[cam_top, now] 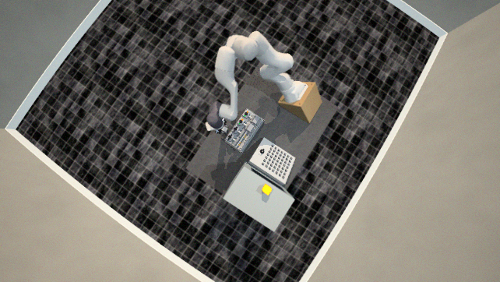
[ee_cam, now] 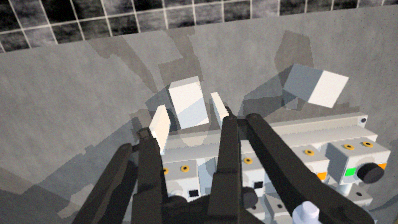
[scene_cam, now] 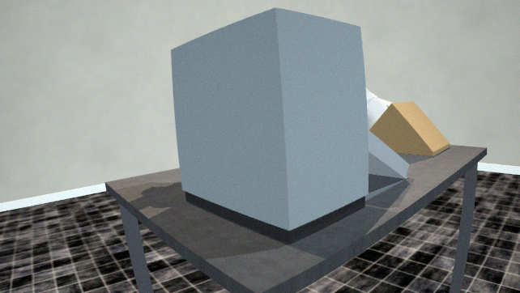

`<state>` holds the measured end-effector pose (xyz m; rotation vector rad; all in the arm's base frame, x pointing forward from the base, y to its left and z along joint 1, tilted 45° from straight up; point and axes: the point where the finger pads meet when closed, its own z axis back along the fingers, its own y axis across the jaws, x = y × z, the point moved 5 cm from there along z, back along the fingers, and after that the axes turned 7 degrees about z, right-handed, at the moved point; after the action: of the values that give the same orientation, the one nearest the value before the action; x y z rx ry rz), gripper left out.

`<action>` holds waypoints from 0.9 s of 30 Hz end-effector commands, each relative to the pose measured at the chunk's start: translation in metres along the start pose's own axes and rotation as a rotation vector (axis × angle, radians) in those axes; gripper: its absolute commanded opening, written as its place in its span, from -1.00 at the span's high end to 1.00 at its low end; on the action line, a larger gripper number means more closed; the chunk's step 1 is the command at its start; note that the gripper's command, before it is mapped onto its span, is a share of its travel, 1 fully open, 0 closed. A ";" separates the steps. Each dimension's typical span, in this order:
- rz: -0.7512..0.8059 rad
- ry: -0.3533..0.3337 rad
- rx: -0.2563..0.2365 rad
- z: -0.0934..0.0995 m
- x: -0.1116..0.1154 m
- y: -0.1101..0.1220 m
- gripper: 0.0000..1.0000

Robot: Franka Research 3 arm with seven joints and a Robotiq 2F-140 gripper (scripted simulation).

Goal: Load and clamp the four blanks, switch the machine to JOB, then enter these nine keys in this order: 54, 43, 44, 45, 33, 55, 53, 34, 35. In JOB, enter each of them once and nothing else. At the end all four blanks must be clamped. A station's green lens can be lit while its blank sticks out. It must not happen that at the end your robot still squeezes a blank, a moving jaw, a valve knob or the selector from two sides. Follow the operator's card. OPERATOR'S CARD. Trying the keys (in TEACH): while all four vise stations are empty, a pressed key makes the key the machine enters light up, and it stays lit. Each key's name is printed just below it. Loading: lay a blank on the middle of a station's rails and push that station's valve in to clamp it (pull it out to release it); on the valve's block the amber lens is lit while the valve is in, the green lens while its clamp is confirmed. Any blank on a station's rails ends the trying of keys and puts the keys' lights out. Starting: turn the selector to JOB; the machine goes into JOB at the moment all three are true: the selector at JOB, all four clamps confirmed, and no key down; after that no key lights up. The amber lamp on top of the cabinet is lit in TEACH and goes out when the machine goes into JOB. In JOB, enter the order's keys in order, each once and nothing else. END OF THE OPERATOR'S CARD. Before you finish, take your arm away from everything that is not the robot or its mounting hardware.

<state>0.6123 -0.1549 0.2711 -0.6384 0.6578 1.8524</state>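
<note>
In the wrist view my gripper point(ee_cam: 190, 108) hangs over the left end of the vise fixture. Its fingers are part open and straddle a white blank point(ee_cam: 189, 102) with a small gap on each side. That blank lies loose on the table just past the fixture's far edge. A second blank point(ee_cam: 316, 86) lies loose on the table beyond the fixture. On the valve block at the right a green lens point(ee_cam: 352, 171) is lit beside a black valve knob point(ee_cam: 371, 172). From above, my gripper point(cam_top: 218, 126) is at the fixture's point(cam_top: 244, 129) left side.
The keypad panel point(cam_top: 272, 159) with its selector point(cam_top: 263, 150) stands in front of the grey cabinet point(cam_top: 258, 196), whose amber lamp point(cam_top: 267, 189) is lit. A wooden wedge point(cam_top: 301, 101) carries my arm's base. In the exterior view the cabinet point(scene_cam: 271, 121) hides the fixture.
</note>
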 end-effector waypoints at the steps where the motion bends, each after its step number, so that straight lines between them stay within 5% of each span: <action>1: 0.002 -0.002 -0.002 0.000 0.001 -0.001 0.20; 27: 0.002 -0.002 -0.002 -0.008 0.001 -0.001 0.20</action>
<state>0.6131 -0.1586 0.2672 -0.6386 0.6588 1.8515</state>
